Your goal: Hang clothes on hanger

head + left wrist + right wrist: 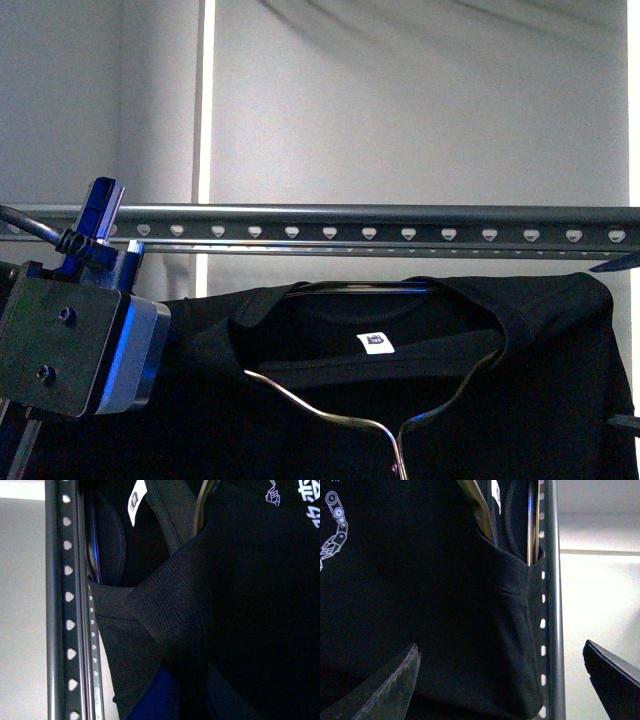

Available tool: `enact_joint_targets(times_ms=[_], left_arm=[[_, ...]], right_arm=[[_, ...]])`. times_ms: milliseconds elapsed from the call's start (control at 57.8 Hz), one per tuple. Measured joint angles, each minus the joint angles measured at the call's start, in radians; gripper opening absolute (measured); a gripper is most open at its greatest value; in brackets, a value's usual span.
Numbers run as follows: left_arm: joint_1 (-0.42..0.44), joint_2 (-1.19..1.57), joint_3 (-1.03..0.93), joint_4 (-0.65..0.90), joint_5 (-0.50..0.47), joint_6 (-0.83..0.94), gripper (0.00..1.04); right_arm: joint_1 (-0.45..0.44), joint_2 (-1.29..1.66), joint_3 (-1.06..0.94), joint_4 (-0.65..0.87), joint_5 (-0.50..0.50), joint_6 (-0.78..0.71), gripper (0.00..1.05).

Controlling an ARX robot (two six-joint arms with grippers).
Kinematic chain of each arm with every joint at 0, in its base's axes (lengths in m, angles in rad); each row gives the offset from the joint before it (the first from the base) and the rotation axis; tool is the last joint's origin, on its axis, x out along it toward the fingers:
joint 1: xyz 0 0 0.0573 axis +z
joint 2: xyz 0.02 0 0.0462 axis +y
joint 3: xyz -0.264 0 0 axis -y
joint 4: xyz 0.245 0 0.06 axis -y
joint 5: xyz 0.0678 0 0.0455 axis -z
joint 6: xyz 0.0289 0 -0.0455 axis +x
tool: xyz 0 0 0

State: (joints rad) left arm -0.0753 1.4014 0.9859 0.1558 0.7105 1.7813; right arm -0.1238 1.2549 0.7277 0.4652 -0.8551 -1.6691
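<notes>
Spanning the front view from 9 o'clock to 3 o'clock, a long grey perforated rail [400, 215] ran level in front of a plain pale grey wall [420, 100]. A narrow bright strip [205, 100] stood vertical on the wall toward 11 o'clock.

Just under the rail, the black T-shirt [540, 380] filled the view from 4 o'clock round to 7 o'clock. Its round neck gaped open, and a small white label [375, 342] sat inside the collar near the centre. The wire hanger [320, 405] lay within the neck opening, its two silvery arms slanting together toward 6 o'clock, where the wire bent out of view. A white print [295, 500] showed on the cloth in both wrist views.

At 8 o'clock a dark wrist block [70, 340] covered the shirt's near shoulder. From it, the left gripper [105, 195] reached right to the shirt's shoulder below the rail. Its blue fingers stood close together, with folded collar cloth crowding them in the left wrist view, so whether they pinched the shirt could not be told.

In its own wrist view, the right gripper [500, 647] had its dark fingers [390, 690] spread wide. The shirt's shoulder edge and the rail lay between them, and neither finger touched the cloth.
</notes>
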Motion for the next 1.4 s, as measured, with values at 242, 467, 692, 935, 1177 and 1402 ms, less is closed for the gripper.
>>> enact_joint_targets(times_ms=[242,467,692,935,1177,1402], left_arm=[[0.0,0.0,0.0,0.0,0.0,0.0,0.04],[0.0,0.0,0.0,0.0,0.0,0.0,0.04],[0.0,0.0,0.0,0.0,-0.003,0.0,0.04],[0.0,0.0,0.0,0.0,0.007,-0.029,0.04],[-0.003,0.0,0.0,0.002,0.008,-0.02,0.31],[0.0,0.0,0.013,0.006,0.008,-0.008,0.63]], right_arm=[[0.062,0.112,0.124,-0.044,0.062,-0.065,0.97],[0.109,0.211,0.236,-0.033,0.125,-0.069,0.84],[0.126,0.287,0.318,-0.048,0.208,-0.051,0.44],[0.126,0.301,0.314,-0.015,0.222,-0.007,0.11],[0.078,0.296,0.278,-0.05,0.216,0.156,0.06],[-0.023,0.296,0.259,-0.204,0.232,0.172,0.05]])
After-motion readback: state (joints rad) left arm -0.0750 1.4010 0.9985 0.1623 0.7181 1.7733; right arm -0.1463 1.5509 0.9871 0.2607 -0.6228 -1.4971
